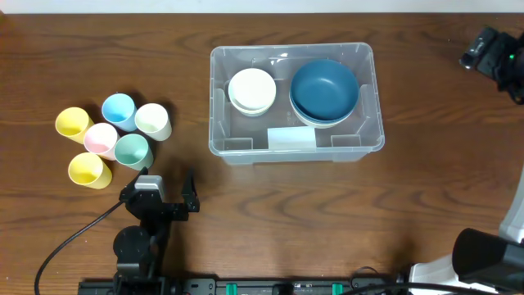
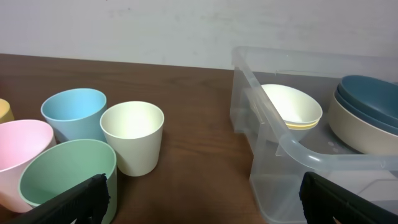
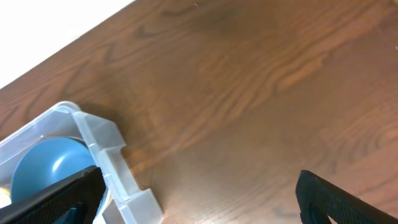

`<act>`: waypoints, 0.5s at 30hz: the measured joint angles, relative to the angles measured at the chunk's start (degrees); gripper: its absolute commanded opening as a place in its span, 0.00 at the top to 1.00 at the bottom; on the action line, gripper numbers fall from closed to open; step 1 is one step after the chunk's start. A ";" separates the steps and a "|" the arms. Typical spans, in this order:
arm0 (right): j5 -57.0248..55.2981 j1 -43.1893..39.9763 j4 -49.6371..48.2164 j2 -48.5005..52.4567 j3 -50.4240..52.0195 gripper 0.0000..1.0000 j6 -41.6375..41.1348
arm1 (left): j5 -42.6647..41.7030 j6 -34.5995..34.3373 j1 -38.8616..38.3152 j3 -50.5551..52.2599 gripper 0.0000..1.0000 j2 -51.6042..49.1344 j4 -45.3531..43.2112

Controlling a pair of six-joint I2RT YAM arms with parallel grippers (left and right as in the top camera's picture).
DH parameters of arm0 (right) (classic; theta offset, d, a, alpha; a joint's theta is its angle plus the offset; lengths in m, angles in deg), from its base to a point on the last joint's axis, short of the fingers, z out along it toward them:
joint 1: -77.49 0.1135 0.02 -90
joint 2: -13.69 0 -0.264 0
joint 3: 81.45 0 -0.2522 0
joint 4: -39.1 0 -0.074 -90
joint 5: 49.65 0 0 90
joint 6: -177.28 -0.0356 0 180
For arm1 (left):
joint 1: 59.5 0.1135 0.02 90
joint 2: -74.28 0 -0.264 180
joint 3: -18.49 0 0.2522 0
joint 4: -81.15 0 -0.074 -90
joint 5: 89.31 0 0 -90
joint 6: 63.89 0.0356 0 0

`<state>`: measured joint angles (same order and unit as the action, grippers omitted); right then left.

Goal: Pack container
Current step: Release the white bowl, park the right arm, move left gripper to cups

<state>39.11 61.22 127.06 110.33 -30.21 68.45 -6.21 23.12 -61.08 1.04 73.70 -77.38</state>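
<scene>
Two bowl stacks: white bowls and blue bowls lay packed in the container, on the counter toward its far edge.
Left to pack: six cups by the left edge.
End effectors: left end effector and right end effector gaped wide, empty.

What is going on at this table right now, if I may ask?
Two robot arms are packing the clear container. A white-topped bowl stack and a blue-topped bowl stack already sit inside. Six pastel cups stand clustered on the table to its left, not yet packed. Both grippers are open and empty: the left gripper faces the cups, the right gripper hangs over bare table by the container's corner.
</scene>
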 measured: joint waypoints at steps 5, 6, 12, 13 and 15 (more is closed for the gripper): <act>0.85 -0.37 0.26 0.00 0.00 0.01 -0.07 | -0.02 -2.25 0.00 -2.62 0.02 -0.96 7.43; 1.03 -0.37 0.28 0.00 0.00 0.01 -0.07 | -0.04 -2.69 0.00 -3.52 0.02 -1.95 8.96; 1.46 -0.37 0.35 0.00 0.04 0.01 -0.07 | -0.04 -3.04 0.00 -18.08 0.02 -13.27 16.98; 1.51 -0.37 0.33 0.00 0.04 0.01 -0.09 | -0.04 -2.95 0.00 -22.80 0.02 -16.72 19.28; 1.51 -0.37 0.35 0.00 0.09 0.01 -0.09 | -0.07 -2.62 0.00 -31.34 0.02 -23.21 23.74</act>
<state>40.62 60.85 127.41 110.33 -30.13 68.36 -6.27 20.50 -61.08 -30.30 50.49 -53.65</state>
